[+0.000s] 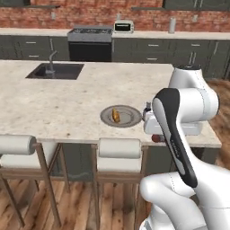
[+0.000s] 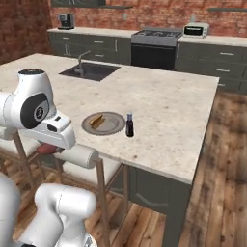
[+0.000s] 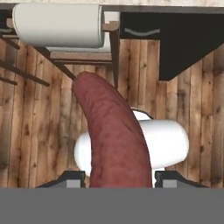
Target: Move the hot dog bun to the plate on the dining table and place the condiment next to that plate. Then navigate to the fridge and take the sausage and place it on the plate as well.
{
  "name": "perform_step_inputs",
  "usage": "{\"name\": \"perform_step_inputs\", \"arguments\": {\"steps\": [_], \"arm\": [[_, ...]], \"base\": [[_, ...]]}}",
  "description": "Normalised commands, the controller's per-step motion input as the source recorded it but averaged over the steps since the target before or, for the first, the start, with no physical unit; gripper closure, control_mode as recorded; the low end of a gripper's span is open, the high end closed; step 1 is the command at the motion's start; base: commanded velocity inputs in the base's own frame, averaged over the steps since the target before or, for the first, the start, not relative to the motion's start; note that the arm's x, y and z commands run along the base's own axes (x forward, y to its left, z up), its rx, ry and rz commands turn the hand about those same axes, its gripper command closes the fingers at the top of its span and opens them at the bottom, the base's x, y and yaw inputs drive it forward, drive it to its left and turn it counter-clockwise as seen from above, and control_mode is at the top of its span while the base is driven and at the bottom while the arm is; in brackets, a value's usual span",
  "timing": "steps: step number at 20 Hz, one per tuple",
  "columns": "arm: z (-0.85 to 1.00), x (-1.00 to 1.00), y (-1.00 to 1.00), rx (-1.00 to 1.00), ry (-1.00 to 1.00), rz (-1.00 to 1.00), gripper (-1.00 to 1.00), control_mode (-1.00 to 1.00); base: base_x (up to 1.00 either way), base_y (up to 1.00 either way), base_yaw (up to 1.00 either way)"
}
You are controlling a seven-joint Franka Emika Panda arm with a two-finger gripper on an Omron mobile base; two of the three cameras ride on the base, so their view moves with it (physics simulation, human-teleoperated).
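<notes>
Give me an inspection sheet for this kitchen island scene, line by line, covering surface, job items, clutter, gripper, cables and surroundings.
Surface: pale speckled stone island counter, with a built-in dark sink.
Job's things: round grey plate holds the tan hot dog bun; dark condiment bottle stands upright beside the plate; long reddish-brown sausage is in the gripper.
Clutter: nothing seen.
Gripper: gripper shut on the sausage, in front of counter edge, over wood floor.
Cables: nothing seen.
Surroundings: white-cushioned stools, black stove, toaster oven, brick wall.

A tan hot dog bun [image 2: 97, 120] lies on the grey plate [image 2: 116, 126]; the dark condiment bottle [image 2: 129, 125] stands upright just beside it; the reddish-brown sausage [image 3: 114, 140] sits between the end effector's [image 3: 118, 177] fingers.
</notes>
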Motion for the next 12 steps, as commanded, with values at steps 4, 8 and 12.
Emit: {"name": "perform_step_inputs", "arguments": {"steps": [4,8,12], "arm": [[0.00,0.00,0.00,0.00,0.00,0.00,1.00,1.00],[0.00,0.00,0.00,0.00,0.00,0.00,1.00,1.00],[0.00,0.00,0.00,0.00,0.00,0.00,1.00,1.00]], "base": [[0.71,0.53,-0.45],[0.98,0.25,-0.33],[0.79,0.23,-0.29]]}}
